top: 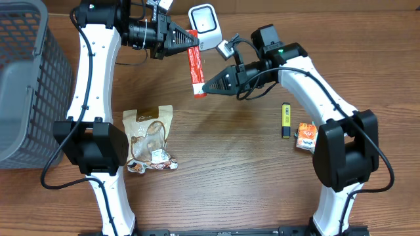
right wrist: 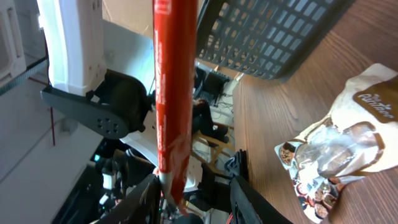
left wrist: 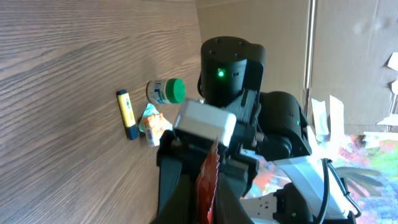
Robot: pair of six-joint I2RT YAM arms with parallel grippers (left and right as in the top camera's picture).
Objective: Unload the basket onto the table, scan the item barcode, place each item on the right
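The red packet [top: 195,65] hangs above the table [top: 230,170], just below the scanner [top: 203,19]. The left end effector [top: 186,38] pinches its top, and the right end effector [top: 203,88] stands partly open around its lower end. Lifting looks done; the scan itself seems left.

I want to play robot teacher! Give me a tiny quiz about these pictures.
1. True or false: no gripper is holding the red packet.
2. What lies right beside the yellow highlighter? A) orange packet B) spoon C) banana
3. Fill in: the grey basket stands on the ___ arm's side.
Key: 1 false, the left gripper holds it up. 2 A. 3 left.
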